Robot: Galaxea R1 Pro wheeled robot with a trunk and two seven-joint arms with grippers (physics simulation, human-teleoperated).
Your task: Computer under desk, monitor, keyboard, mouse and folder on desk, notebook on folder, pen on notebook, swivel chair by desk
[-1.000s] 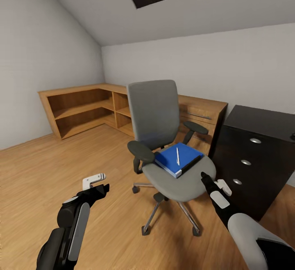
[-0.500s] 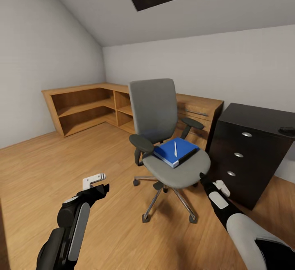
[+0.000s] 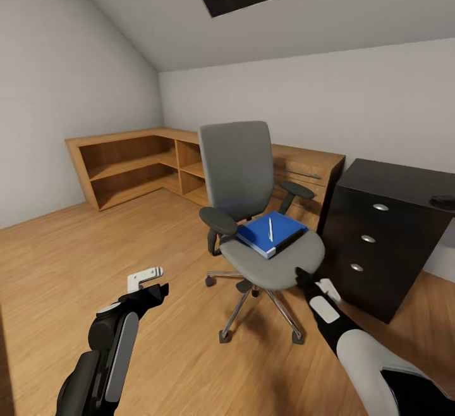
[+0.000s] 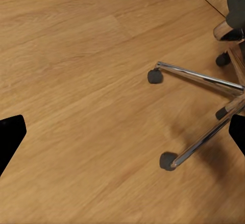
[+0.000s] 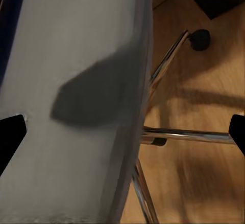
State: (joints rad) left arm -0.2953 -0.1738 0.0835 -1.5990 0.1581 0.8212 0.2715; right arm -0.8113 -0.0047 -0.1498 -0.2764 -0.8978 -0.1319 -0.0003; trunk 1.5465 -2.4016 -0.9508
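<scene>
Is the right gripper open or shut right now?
Open: in the right wrist view, the right gripper has its fingertips far apart, empty, over the swivel chair seat.

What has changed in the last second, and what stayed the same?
First the whole view shifted, so the camera moved, not the things. Since then the right gripper has crept toward the swivel chair seat's front edge, holding nothing. The left gripper stayed where it was, and the folder with the pen on top still lies on the seat.
</scene>
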